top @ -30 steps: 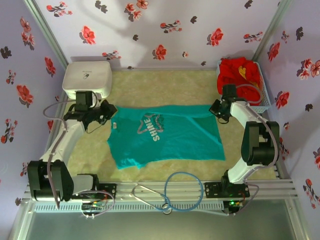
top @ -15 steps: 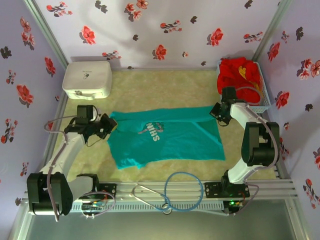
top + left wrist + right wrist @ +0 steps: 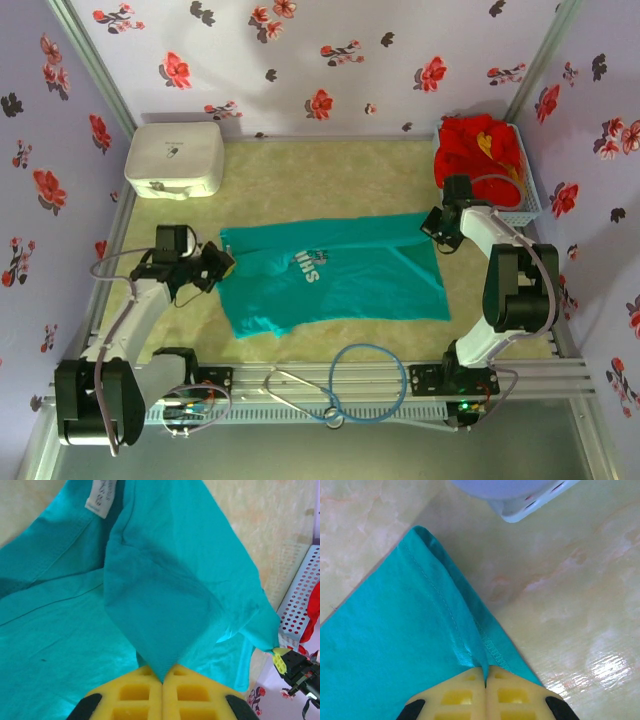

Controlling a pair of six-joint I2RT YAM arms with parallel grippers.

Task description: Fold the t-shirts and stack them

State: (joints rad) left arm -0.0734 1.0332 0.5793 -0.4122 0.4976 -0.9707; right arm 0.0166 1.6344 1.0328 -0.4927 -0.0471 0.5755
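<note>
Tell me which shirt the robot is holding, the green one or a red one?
The teal shirt: the left end effector and right end effector pinch its edges. The red shirts lie bunched in the basket.

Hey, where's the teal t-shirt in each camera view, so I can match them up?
Top external: teal t-shirt spread mid-table, between the arms.
Left wrist: teal t-shirt over most of the picture, a fold pinched in the left gripper.
Right wrist: lower left, hem pinched in the right gripper.
Shared landmark: white perforated basket, far right from above, right edge, top edge.
</note>
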